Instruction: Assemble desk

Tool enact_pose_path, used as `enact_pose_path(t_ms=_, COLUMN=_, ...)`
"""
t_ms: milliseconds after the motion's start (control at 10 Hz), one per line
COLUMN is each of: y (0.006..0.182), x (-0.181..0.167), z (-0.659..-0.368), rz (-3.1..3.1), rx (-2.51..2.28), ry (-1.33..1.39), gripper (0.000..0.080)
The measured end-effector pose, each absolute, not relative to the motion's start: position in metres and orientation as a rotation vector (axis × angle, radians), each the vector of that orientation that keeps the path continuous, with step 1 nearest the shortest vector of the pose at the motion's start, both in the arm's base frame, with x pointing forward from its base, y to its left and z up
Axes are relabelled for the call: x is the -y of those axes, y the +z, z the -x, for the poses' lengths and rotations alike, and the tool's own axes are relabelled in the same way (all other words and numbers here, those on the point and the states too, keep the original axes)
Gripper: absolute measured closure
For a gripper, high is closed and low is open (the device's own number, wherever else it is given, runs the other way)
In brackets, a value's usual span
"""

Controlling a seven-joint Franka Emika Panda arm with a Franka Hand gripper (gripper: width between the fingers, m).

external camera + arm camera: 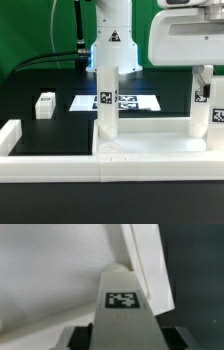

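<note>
The white tabletop panel (150, 128) lies flat against the front border wall. One square leg (105, 100) stands upright at its corner on the exterior view's left, tag facing the camera. My gripper (203, 66) hangs at the exterior view's right, shut on the top of a second upright leg (203, 98) over the panel's other end. In the wrist view this tagged leg (122, 303) runs away from my gripper (124, 339), with a dark finger (82, 336) tight against each side and the panel's rim (150, 263) beside it. A third leg (45, 104) lies loose on the black table.
The marker board (125, 101) lies flat mid-table behind the standing leg. A long low white border wall (60, 165) runs along the front, with a short side wall (10, 132) at the exterior view's left. The arm's base (112, 45) stands at the back.
</note>
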State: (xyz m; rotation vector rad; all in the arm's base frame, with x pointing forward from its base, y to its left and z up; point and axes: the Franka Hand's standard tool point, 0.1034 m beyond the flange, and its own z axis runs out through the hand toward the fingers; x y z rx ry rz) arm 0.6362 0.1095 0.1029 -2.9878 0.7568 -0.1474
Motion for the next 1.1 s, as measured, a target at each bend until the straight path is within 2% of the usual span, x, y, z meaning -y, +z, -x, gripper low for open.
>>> enact_pose_path(t_ms=500, y=0.1021, x=-0.1148, z=-0.6346, rz=2.591, rx=-1.617, ry=-0.105, gripper=0.0512)
enact_pose_path(t_ms=700, y=0.1022, x=-0.1138, z=-0.6353, rz=2.524, rx=-1.717, ry=-0.098, gripper=0.0512)
enact_pose_path(t_ms=800, y=0.1019, x=-0.1145, z=-0.6350, rz=2.517, rx=-1.727, ry=-0.097, gripper=0.0477)
enact_pose_path(t_ms=1000, y=0.1026, x=-0.1138, z=-0.6348, rz=2.573, rx=-1.652, ry=-0.093, gripper=0.0197)
enact_pose_path(t_ms=1100, y=0.1055, x=-0.1123, z=-0.6362, rz=2.627, rx=-1.575, ry=-0.083, gripper=0.0197)
